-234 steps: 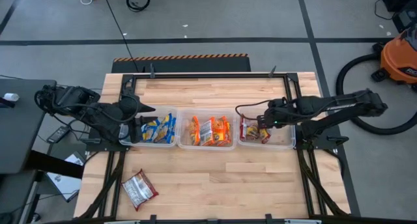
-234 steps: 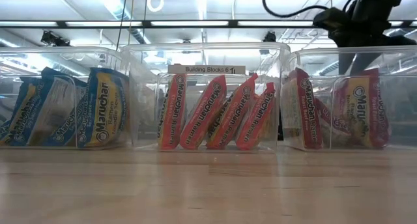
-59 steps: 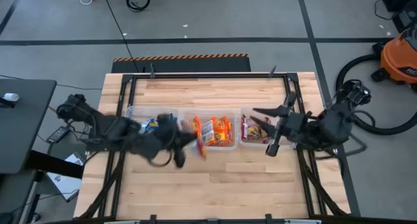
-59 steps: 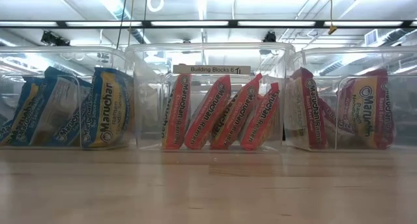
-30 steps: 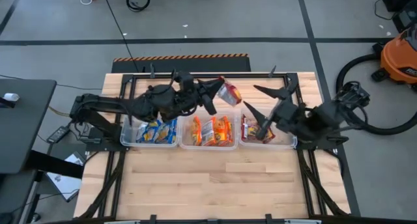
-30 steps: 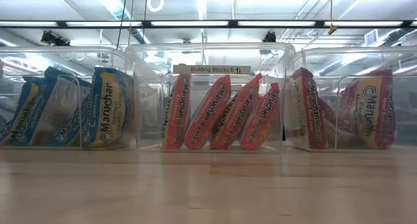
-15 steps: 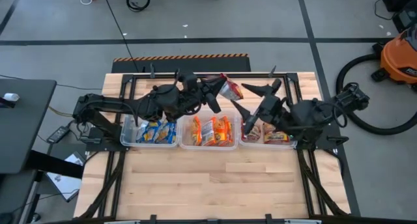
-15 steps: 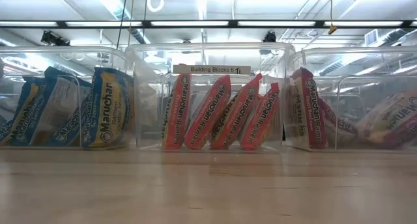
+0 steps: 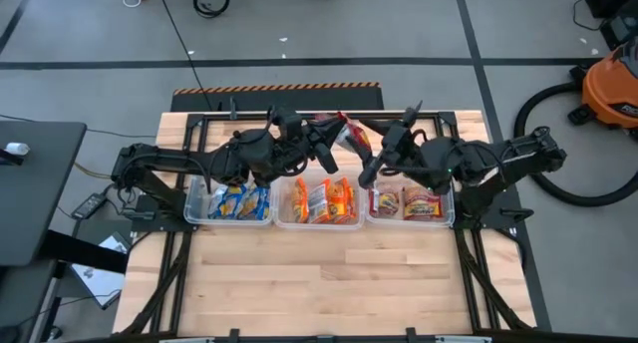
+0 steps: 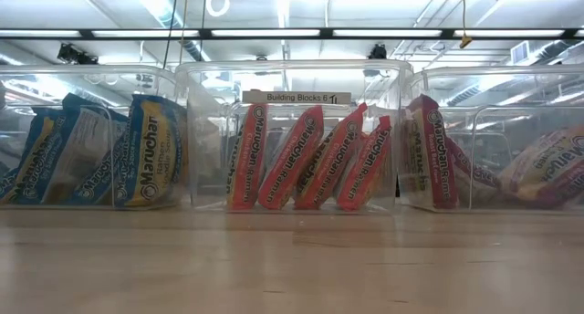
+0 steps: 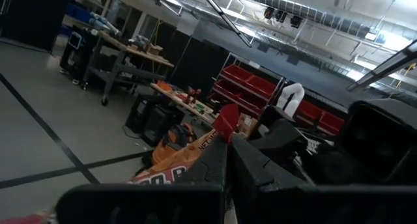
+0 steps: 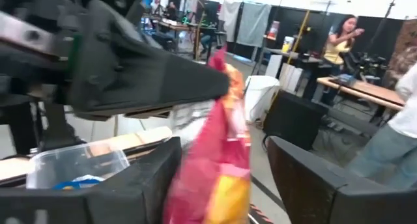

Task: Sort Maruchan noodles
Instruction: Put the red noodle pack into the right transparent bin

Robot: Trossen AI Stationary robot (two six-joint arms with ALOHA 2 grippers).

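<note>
A red-and-yellow Maruchan packet (image 9: pixel 351 137) hangs in the air above the table's far side, behind the middle bin (image 9: pixel 317 200), pinched in the left gripper (image 9: pixel 334 144). The right gripper (image 9: pixel 371 156) straddles it with fingers (image 12: pixel 313 185) spread, not yet closed. Sorted packets (image 10: pixel 306 159) fill the bins.

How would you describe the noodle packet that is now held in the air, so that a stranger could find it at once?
Start at the row of three clear bins on the wooden table. Just beyond the gap between the middle and right bins, the two grippers meet. The left gripper pinches a red packet while the open right gripper straddles it. It is the only Maruchan packet outside a bin.
</note>
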